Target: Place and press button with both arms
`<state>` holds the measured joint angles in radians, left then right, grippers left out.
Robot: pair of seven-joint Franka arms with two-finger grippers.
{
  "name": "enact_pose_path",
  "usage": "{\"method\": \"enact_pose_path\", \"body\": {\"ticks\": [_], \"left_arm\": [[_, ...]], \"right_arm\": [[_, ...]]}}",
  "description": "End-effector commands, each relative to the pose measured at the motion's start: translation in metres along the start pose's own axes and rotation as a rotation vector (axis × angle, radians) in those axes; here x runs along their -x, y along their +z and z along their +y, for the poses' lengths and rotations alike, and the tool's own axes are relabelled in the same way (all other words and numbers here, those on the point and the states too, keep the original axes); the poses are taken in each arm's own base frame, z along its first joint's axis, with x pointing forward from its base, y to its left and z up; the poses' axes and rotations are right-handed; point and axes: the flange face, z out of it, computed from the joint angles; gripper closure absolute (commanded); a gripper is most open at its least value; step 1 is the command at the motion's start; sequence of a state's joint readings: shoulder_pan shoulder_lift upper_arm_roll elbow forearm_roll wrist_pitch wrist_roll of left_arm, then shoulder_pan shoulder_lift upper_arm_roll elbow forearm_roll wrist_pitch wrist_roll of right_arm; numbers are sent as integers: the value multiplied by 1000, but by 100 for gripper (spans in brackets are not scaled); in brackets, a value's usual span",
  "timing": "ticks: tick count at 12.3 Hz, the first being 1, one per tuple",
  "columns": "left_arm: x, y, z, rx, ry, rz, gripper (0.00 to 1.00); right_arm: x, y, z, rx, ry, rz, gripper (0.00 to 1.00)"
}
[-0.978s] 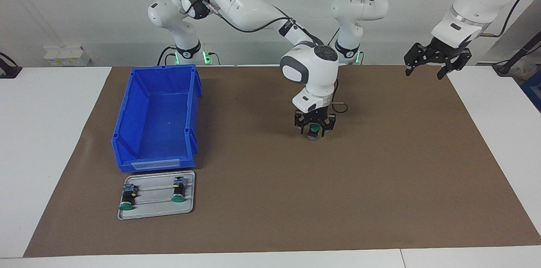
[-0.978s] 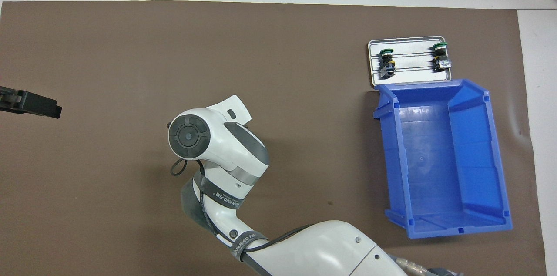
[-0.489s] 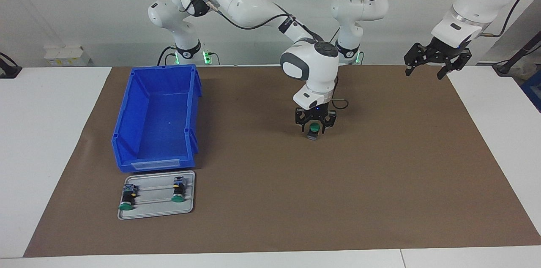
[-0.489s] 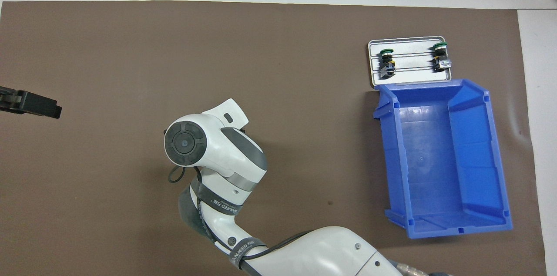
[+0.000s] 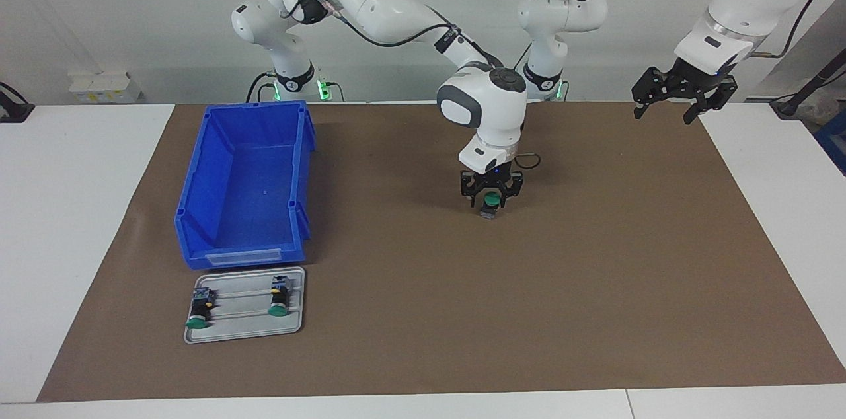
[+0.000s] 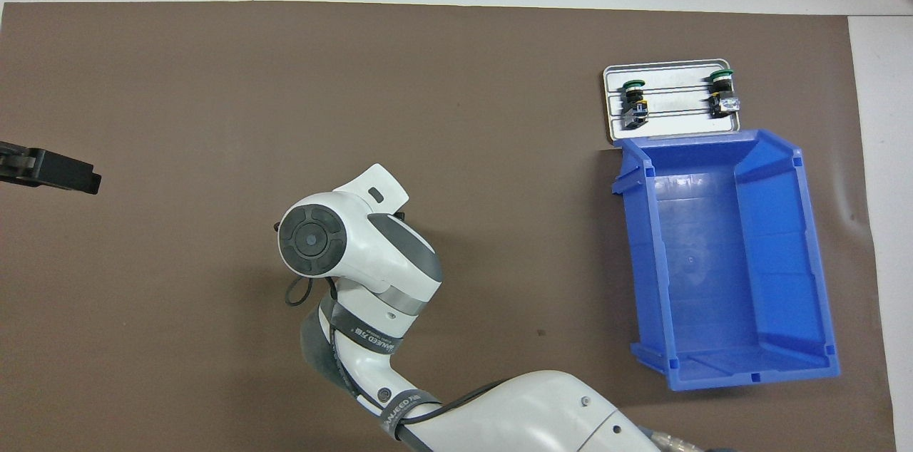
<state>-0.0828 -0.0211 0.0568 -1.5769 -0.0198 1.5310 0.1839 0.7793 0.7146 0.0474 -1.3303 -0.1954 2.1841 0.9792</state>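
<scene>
A green-capped button (image 5: 490, 202) stands upright on the brown mat (image 5: 595, 260), mid-table. My right gripper (image 5: 490, 199) points straight down around the button's cap; whether it grips the cap cannot be made out. In the overhead view the right arm's wrist (image 6: 342, 245) hides both the button and that gripper. My left gripper (image 5: 662, 116) hangs open and empty, high over the mat's edge at the left arm's end. Only its dark tip (image 6: 53, 170) shows in the overhead view.
A blue bin (image 5: 244, 184) (image 6: 720, 252) stands empty toward the right arm's end. Farther from the robots, touching the bin, a small metal tray (image 5: 241, 314) (image 6: 677, 125) holds two more green buttons (image 5: 198, 310) (image 5: 278, 300).
The right arm's wrist and gripper have shifted slightly while the button stays at the same spot on the mat. The left arm has not moved.
</scene>
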Motion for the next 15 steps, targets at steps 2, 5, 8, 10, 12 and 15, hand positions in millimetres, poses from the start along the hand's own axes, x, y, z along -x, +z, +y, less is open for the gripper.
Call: {"method": "enact_pose_path", "body": {"ticks": [2, 5, 8, 10, 12, 15], "left_arm": [[10, -1, -2, -18, -3, 2, 0], [10, -1, -2, -18, -3, 2, 0], [10, -1, -2, -18, -3, 2, 0], [10, -1, -2, -18, -3, 2, 0], [10, -1, -2, -18, -3, 2, 0], [10, -1, -2, -18, -3, 2, 0]], "right_arm": [[3, -3, 4, -11, -23, 14, 17], [3, 2, 3, -23, -14, 16, 17], [7, 12, 1, -17, 22, 9, 18], [8, 16, 1, -13, 31, 7, 19], [11, 24, -1, -18, 38, 6, 20], [19, 33, -9, -20, 57, 9, 23]]}}
